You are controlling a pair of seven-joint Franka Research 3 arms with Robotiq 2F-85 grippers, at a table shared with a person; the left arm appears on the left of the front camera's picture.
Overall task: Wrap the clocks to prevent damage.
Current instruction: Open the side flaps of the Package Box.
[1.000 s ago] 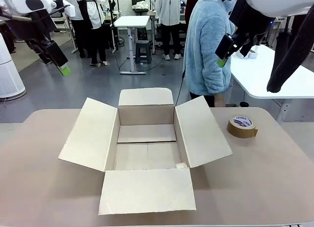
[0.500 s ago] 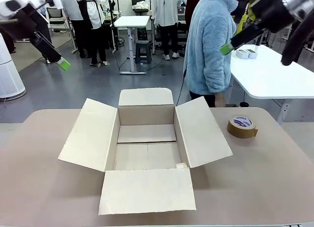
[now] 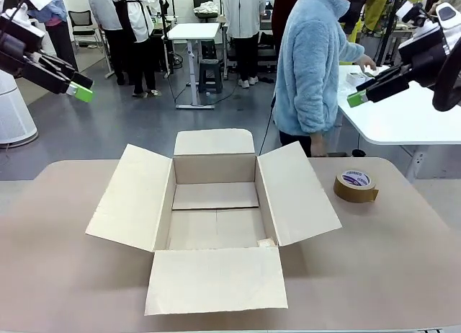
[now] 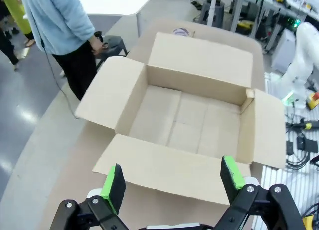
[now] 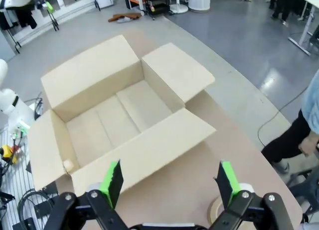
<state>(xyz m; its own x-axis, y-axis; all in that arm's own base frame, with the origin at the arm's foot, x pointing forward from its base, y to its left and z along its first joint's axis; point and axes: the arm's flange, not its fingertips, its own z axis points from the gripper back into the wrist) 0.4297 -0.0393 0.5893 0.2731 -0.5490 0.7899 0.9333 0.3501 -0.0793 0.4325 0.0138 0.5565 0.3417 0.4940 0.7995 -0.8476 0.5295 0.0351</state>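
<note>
Box open on the table, both grippers raised and empty

Clocks: where they lie, which way they point and how their long axis runs cannot be told from these views. The cardboard box [image 3: 130,200] sits in the middle of the table [image 3: 389,261] with all four flaps folded outward and its bare floor showing. Its longer side appears to run from the robot's edge toward the person's edge, with the long flaps [image 4: 169,165] lying out to the left and right. A small pale scrap [image 3: 266,242] sits in the near right inner corner.

A roll of brown tape [image 3: 355,185] lies flat on the table, to the right of the box and toward the far edge, clear of the right flap. It shows just past the far flap in the left wrist view [image 4: 182,32].

The left gripper [image 3: 81,86] hangs high above the floor beyond the table's left side. Its green pads are spread wide with nothing between them [image 4: 173,176]. The right gripper [image 3: 360,93] is up at the far right, also spread wide and empty [image 5: 168,182], looking down on the box [image 5: 89,70].

A person in a light blue fleece [image 3: 310,66] stands past the far edge, turned toward a white side table [image 3: 403,117], with one hand [image 3: 367,61] reaching over it.
</note>
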